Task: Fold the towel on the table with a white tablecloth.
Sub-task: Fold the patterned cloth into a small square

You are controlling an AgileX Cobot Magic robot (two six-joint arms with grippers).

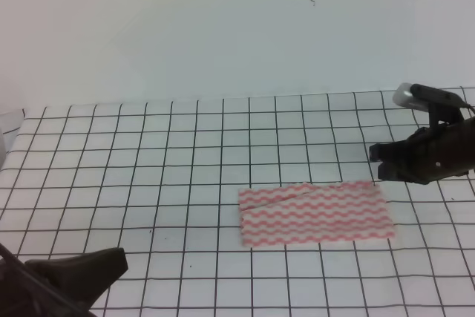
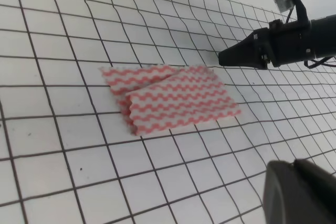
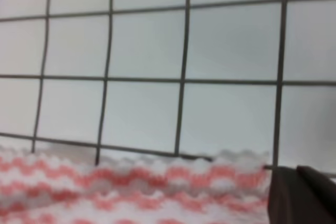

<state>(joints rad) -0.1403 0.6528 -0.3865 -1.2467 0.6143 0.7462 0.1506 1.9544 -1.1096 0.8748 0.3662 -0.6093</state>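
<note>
Fingers of the right gripper [image 1: 377,162] look drawn together to a narrow tip, holding nothing, hovering just beyond the towel's far right corner. Left gripper [image 1: 111,261] sits low at the near left, well apart from the cloth; whether its fingers are spread, cannot tell.

Towel [image 1: 315,214] lies flat on the white tablecloth [image 1: 148,168] over the table, right of centre, one layer lapped over another, upper edge running diagonally across the left part.

Judgement: one fold made, another pending. Next move calls for pinching an edge or corner and carrying it across.

Containers: none seen.
</note>
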